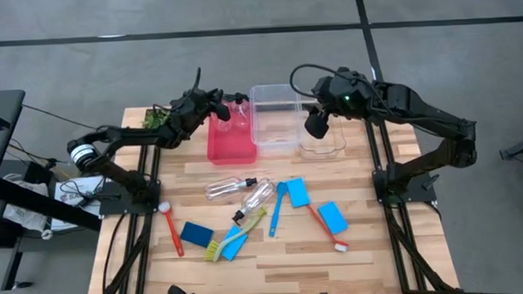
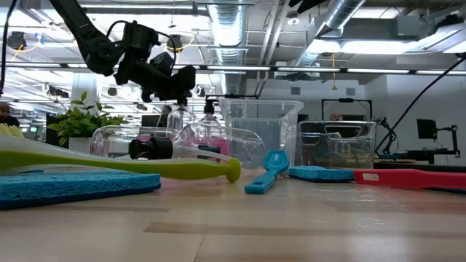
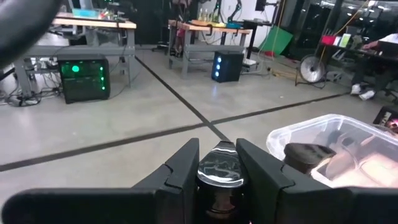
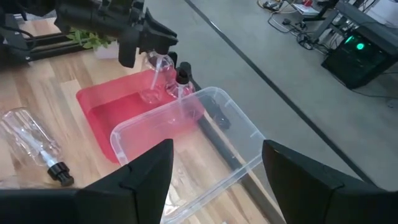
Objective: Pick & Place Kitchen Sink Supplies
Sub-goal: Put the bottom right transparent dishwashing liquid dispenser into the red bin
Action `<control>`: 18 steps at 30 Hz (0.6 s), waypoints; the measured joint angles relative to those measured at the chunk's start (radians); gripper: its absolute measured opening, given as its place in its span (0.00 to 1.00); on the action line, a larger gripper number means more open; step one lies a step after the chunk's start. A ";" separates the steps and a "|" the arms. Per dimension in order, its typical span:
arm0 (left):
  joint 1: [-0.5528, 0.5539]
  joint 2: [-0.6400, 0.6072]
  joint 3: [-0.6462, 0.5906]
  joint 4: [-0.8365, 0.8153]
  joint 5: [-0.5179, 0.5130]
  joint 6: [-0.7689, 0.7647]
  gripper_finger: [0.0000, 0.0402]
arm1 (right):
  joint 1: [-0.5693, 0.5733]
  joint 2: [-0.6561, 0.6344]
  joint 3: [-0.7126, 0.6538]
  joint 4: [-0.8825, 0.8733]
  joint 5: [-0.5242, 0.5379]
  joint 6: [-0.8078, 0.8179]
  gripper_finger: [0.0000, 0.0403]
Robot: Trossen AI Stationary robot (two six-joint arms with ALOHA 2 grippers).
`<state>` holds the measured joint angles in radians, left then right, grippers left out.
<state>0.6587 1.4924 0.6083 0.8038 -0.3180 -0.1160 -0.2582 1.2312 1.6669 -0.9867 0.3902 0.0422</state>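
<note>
Your left gripper clamps a small clear plastic bottle above the red tray (table's 12 o'clock). It is light and slippery; hold mid-body. The right gripper hangs wide open.

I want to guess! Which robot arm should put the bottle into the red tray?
Left. The left gripper already holds a clear bottle over the red tray; the right gripper is open over the bins.

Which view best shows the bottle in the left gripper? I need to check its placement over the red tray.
The right wrist view: the held bottle hangs from the left gripper over the red tray. The high view shows it small, the low view sideways, and the left wrist view only its end between the fingers.
</note>
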 joint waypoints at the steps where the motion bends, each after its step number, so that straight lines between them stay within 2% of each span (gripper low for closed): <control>1: 0.002 0.007 0.000 0.006 0.005 0.000 0.24 | 0.000 0.000 0.000 0.000 0.000 0.000 0.59; 18: 0.005 0.062 0.000 0.060 0.013 0.003 0.29 | 0.001 0.001 0.000 -0.009 0.000 -0.008 0.59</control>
<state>0.6640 1.5544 0.6083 0.8640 -0.3054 -0.1127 -0.2577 1.2320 1.6669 -0.9955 0.3901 0.0341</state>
